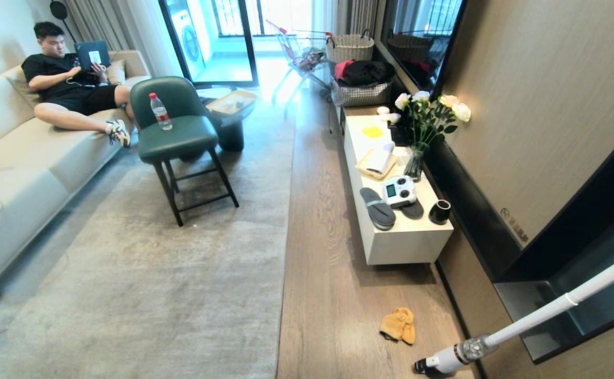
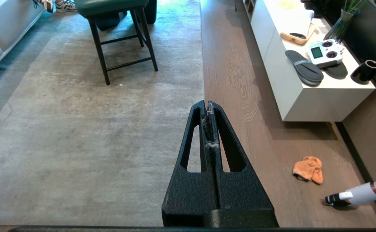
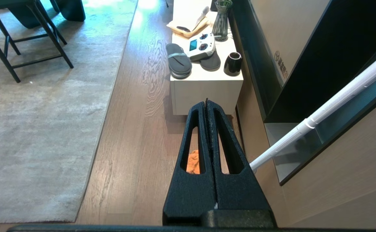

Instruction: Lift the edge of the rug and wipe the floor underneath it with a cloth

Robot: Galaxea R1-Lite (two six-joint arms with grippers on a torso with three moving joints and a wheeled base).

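black grippers pinched shut, orange cloth loose on the floor

black textured left gripper [image 2: 209, 106] has its fingers pressed together, holding nothing, a few bits of pale lint stuck along the seam. it hangs in the air above the rug edge [image 2: 203, 87], where grey rug meets brown wood. right gripper [image 3: 206, 104] is also pinched tight and empty, raised over the floor [image 3: 133, 135] in front of the white cabinet [image 3: 205, 91]. neither arm shows in the head view.

cloth [image 1: 399, 325] lies crumpled on the floor between the rug edge [image 1: 286, 237] and the wall, near the white vacuum head [image 1: 446, 360], not touching the rug. rug lies flat. on the cabinet top: grey slippers [image 1: 377, 208], a white remote controller [image 1: 399, 190], a black cup [image 1: 439, 211], a vase of flowers [image 1: 425, 126]. green chair [image 1: 178, 137] with a bottle [image 1: 160, 111] stands on the rug. a person [image 1: 67, 89] sits on the sofa [image 1: 17, 158] with a tablet.
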